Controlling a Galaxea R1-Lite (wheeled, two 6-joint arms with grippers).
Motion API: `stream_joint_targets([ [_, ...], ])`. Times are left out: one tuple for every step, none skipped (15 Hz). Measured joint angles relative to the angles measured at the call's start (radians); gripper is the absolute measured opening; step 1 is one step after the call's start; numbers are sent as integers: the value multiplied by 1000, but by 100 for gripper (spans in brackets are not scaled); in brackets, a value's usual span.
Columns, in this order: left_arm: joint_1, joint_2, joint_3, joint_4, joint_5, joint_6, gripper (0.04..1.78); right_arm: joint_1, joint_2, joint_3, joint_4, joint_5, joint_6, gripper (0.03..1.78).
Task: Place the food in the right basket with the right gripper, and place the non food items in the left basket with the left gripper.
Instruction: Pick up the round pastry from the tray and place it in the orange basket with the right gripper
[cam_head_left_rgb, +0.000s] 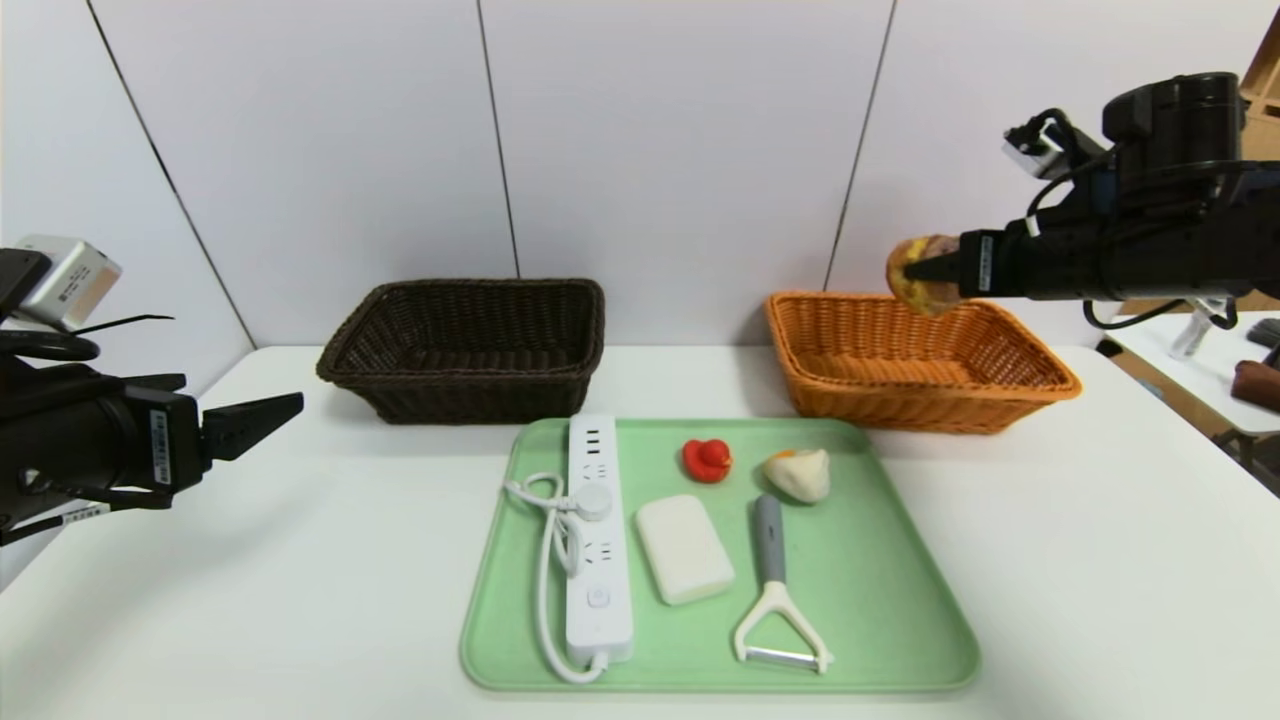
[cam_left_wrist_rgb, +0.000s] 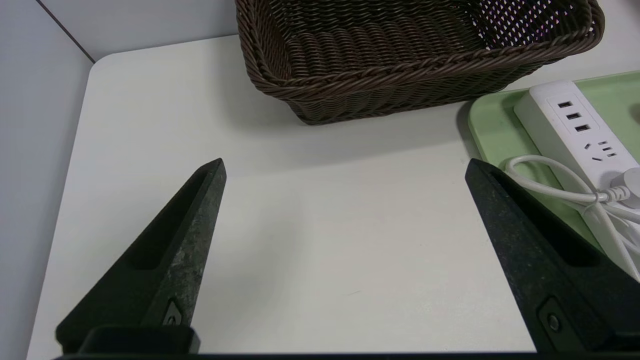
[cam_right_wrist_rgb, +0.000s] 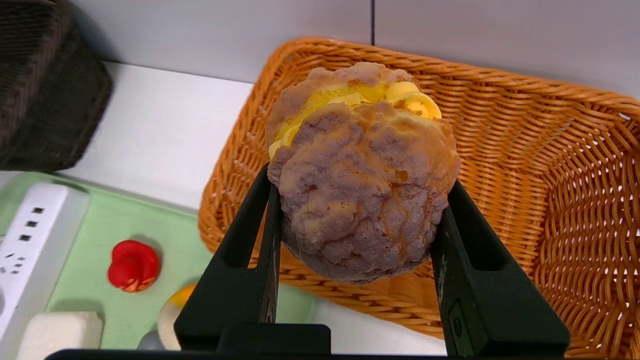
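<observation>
One bun (cam_right_wrist_rgb: 362, 172) sits clamped (above orange basket (cam_right_wrist_rgb: 525, 165)) in right end effector (cam_right_wrist_rgb: 357, 215).

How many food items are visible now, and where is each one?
2. The round pink-brown bun with yellow filling is held by the right gripper above the orange wicker basket; the cream-white dumpling-shaped bun lies on the green tray.

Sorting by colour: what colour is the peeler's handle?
Grey, on the white-headed peeler; clearest in the head view.
</observation>
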Motion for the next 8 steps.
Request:
stream_joint_targets([
  [0,-3,2,1,0,-1,169,-8,40,-47,43,-28,-1,84],
  [0,-7,5,0,0,-1,169,-22,79,-85,74,-59,-3,84],
  [0,-10,9,0,1,-2,169,-43,113,-108,89,-84,-7,84],
  [2,-12,10,0,1,-3,169,-63,137,-114,93,-91,-9,84],
  [6,-14,11,0,1,-4,169,-79,155,-112,93,-94,-9,84],
  [13,-15,12,0,1,-3,169,-93,169,-106,94,-94,-9,84],
  [18,-16,12,0,1,-3,169,-103,179,-103,94,-96,-9,84],
  [20,-17,13,0,1,-3,169,-111,189,-100,93,-96,-9,84],
])
